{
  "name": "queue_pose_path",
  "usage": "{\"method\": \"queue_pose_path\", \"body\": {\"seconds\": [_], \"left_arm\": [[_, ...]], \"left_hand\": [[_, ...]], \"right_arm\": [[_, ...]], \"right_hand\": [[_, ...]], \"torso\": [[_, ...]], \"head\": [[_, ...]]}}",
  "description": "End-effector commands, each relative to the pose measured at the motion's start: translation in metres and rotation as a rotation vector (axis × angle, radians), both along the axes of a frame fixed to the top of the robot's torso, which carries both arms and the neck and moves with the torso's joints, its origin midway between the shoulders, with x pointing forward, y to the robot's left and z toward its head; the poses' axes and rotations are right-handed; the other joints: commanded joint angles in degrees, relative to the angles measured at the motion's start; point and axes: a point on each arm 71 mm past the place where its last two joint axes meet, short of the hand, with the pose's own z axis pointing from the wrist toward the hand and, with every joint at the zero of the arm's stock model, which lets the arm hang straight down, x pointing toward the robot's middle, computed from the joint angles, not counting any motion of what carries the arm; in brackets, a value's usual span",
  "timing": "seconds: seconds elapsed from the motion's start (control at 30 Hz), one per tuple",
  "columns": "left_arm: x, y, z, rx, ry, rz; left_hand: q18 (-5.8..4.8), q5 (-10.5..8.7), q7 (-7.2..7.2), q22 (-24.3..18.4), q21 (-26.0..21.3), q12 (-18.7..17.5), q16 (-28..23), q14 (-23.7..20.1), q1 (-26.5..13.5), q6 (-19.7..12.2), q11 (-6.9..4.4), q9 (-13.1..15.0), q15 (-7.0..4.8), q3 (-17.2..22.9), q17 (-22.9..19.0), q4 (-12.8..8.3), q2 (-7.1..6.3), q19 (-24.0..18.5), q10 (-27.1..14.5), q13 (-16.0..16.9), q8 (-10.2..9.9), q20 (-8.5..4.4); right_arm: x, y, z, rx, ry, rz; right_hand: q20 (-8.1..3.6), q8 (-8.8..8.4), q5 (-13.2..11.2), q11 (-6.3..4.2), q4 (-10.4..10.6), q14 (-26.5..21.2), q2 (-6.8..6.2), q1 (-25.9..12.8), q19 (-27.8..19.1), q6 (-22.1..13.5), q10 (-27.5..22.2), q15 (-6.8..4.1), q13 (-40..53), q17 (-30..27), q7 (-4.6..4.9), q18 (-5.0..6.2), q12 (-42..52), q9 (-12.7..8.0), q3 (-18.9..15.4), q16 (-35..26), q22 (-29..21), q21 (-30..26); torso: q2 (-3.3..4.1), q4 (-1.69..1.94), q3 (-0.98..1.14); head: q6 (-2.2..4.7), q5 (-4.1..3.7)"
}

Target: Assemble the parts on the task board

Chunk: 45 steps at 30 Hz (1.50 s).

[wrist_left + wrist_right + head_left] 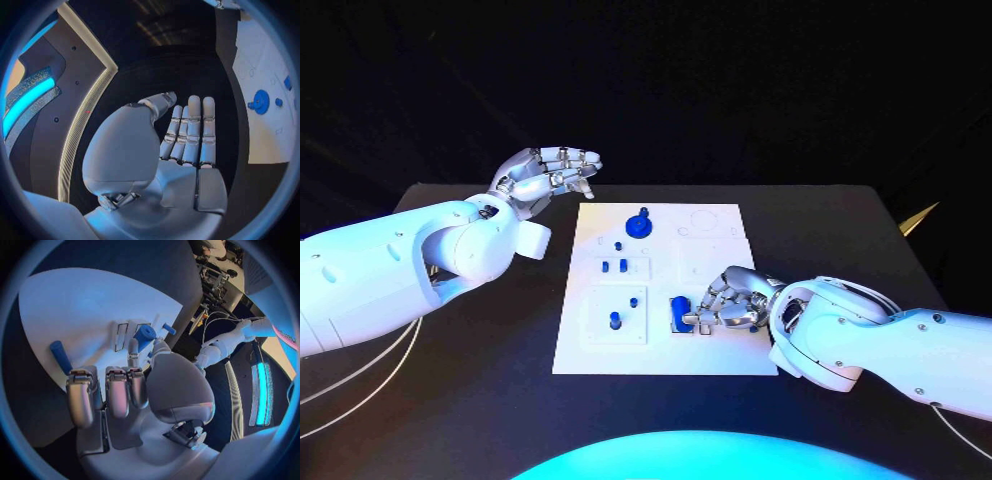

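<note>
While my right hand is raised over the white task board, near its right edge, its fingers curl down around a dark blue cylindrical part at their tips. From my right wrist I see a blue cylinder at my fingertips, between index finger and thumb, and a second blue piece close to my thumb; I cannot tell whether any finger actually pinches a part.

My left hand hangs raised beyond the board's far left corner, over the black table, holding nothing. From its wrist, the fingers stand straight and close together, the thumb off to one side.

On the board, a blue gear with a knob stands near the far edge. Two small blue pegs stand side by side in the middle left, another peg sits nearer, and one stands in the square recess at the near left.
</note>
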Motion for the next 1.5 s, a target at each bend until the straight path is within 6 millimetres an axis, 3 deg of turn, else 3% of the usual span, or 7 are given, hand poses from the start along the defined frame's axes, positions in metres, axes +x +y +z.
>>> {"method": "queue_pose_path", "body": {"seconds": [0.03,0.77,0.93,1.03,1.17,1.27,1.5], "left_arm": [[-0.001,-0.002,0.001,-0.007,-0.006,-0.015],[0.000,-0.002,0.001,-0.006,-0.005,-0.014],[0.000,-0.002,0.001,-0.006,-0.006,-0.013],[0.000,-0.002,0.001,-0.007,-0.007,-0.013],[0.000,-0.002,0.001,-0.008,-0.009,-0.013],[0.001,-0.003,0.001,-0.009,-0.010,-0.013],[0.001,-0.004,0.001,-0.011,-0.011,-0.014]], "left_hand": [[0.74,-0.01,0.27,-0.05,-0.39,0.33,0.27,-0.34,-0.45,-0.23,-0.18,-0.05,-0.12,-0.17,-0.05,0.19,0.13,-0.20,-0.11,-0.05,0.35,-0.10],[0.75,0.00,0.27,-0.07,-0.43,0.37,0.29,-0.36,-0.36,-0.21,-0.19,-0.07,-0.13,-0.13,-0.06,0.14,0.17,-0.17,-0.11,-0.07,0.41,-0.11],[0.75,0.00,0.27,-0.07,-0.43,0.37,0.29,-0.36,-0.36,-0.21,-0.19,-0.07,-0.13,-0.13,-0.06,0.14,0.17,-0.17,-0.11,-0.07,0.41,-0.11],[0.75,0.00,0.27,-0.07,-0.43,0.37,0.29,-0.36,-0.36,-0.21,-0.19,-0.07,-0.13,-0.13,-0.06,0.14,0.17,-0.17,-0.11,-0.07,0.41,-0.11],[0.74,-0.01,0.28,-0.08,-0.46,0.41,0.31,-0.38,-0.33,-0.23,-0.18,-0.09,-0.13,-0.13,-0.08,0.13,0.15,-0.14,-0.11,-0.09,0.44,-0.11],[0.74,-0.01,0.28,-0.08,-0.46,0.41,0.31,-0.38,-0.33,-0.23,-0.18,-0.09,-0.13,-0.13,-0.08,0.13,0.15,-0.14,-0.11,-0.09,0.44,-0.11],[0.74,-0.01,0.28,-0.08,-0.46,0.41,0.31,-0.38,-0.33,-0.23,-0.18,-0.09,-0.13,-0.13,-0.08,0.13,0.15,-0.14,-0.11,-0.09,0.44,-0.11]], "right_arm": [[0.001,0.002,-0.002,-0.013,0.006,0.022],[0.005,0.008,-0.005,-0.004,-0.009,0.012],[0.005,0.006,-0.004,0.004,-0.028,0.006],[0.006,0.000,0.000,0.060,-0.048,-0.023],[0.008,-0.012,0.009,0.165,-0.076,-0.071],[0.011,-0.022,0.017,0.193,-0.096,-0.087],[0.015,-0.055,0.027,0.101,-0.098,-0.081]], "right_hand": [[-0.39,-0.03,-0.22,-0.43,-0.06,5.56,0.10,0.73,5.99,-0.37,5.33,-0.31,14.19,12.95,0.12,-0.82,0.21,0.07,-0.05,0.15,15.06,0.26],[-0.38,-0.13,-0.68,-0.39,0.17,5.55,0.38,1.17,5.99,-0.40,5.29,-0.30,14.15,12.91,0.16,-0.82,0.12,0.06,-0.15,0.13,15.06,0.26],[-0.39,-0.21,-0.60,-0.42,-0.15,5.54,0.13,2.39,5.99,-0.42,5.30,-0.31,14.16,12.86,0.14,-0.82,0.13,0.06,-0.09,0.11,15.06,0.26],[-0.38,-0.36,-0.55,-0.38,-0.11,5.52,0.10,2.66,5.99,-0.62,5.30,-0.30,14.17,12.77,0.22,-0.82,0.13,0.00,-0.08,0.08,15.06,0.26],[0.46,-3.68,0.05,1.23,-0.15,5.20,0.47,5.09,5.52,-5.38,4.38,0.86,13.05,11.28,2.17,-0.44,-1.59,-1.12,0.18,-0.44,14.53,-1.69],[0.97,-4.62,0.17,1.83,-0.80,5.23,0.26,7.31,5.55,-6.18,4.43,1.53,13.16,11.40,2.76,-0.46,-1.46,-1.36,0.47,-0.41,14.56,-1.59],[1.04,-3.89,-3.97,1.28,-1.56,5.29,-0.62,11.21,5.66,-3.28,4.36,1.18,13.12,11.68,2.06,-0.54,-1.61,-0.47,1.89,-0.33,14.69,-1.12]], "torso": [[0.03,0.03,0.01],[0.05,-0.04,0.06],[0.02,-0.04,0.09],[-0.01,-0.06,0.08],[-0.05,-0.12,-0.02],[-0.08,-0.14,-0.02],[-0.12,-0.12,-0.06]], "head": [[-0.13,0.07],[-0.43,0.14],[-0.08,0.11],[-0.12,-0.26],[-0.04,-0.39],[0.27,-0.38],[0.57,-1.30]]}}
